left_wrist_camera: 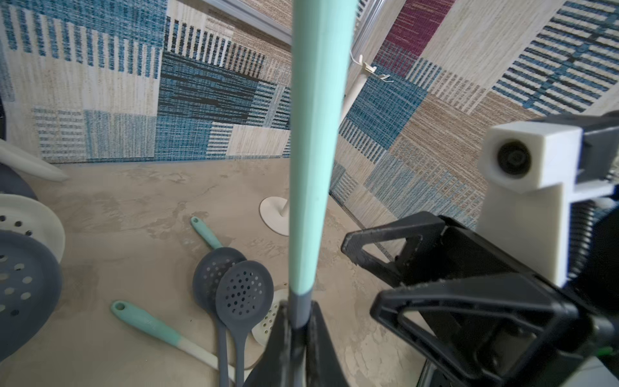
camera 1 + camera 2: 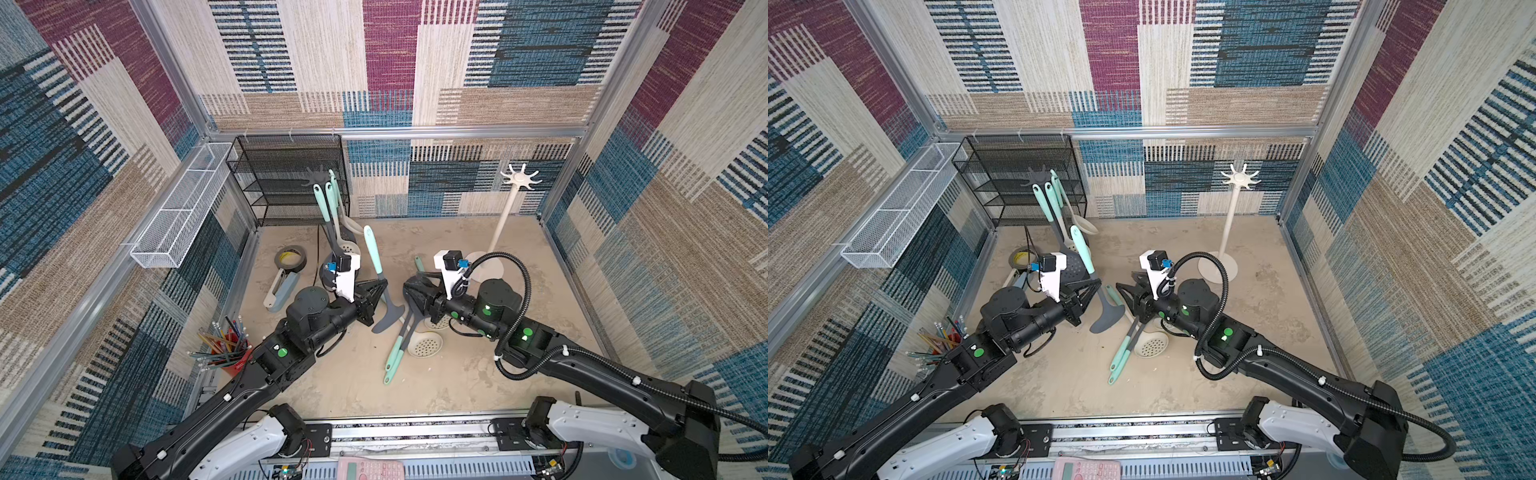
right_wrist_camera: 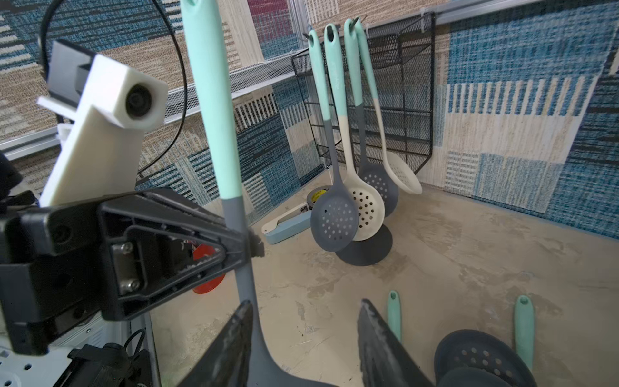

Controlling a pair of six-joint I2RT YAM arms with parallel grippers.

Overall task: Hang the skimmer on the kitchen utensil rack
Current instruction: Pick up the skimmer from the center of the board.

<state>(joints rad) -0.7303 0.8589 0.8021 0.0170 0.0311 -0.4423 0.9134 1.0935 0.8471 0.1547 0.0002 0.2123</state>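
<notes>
A skimmer [image 2: 377, 266] with a mint handle and grey head stands nearly upright at the table's middle. My left gripper [image 2: 384, 286] is shut on its grey neck [image 1: 298, 311], and the mint handle [image 1: 318, 134] rises in front of the left wrist camera. My right gripper [image 2: 409, 287] faces it from the right, open. In the right wrist view the grey neck [image 3: 246, 284] runs just beside one of its fingers [image 3: 241, 331]. A white utensil rack [image 2: 520, 178] stands empty at the back right. A grey rack [image 2: 318, 176] at the back left holds several hanging skimmers [image 3: 335, 217].
More skimmers [image 2: 424, 345] lie on the table under my right wrist. A black mesh shelf [image 2: 291, 178] and a white wire basket [image 2: 178, 208] sit at the back left. A tape roll [image 2: 291, 257], a blue-white tool [image 2: 282, 291] and a red pencil cup [image 2: 228, 349] are on the left.
</notes>
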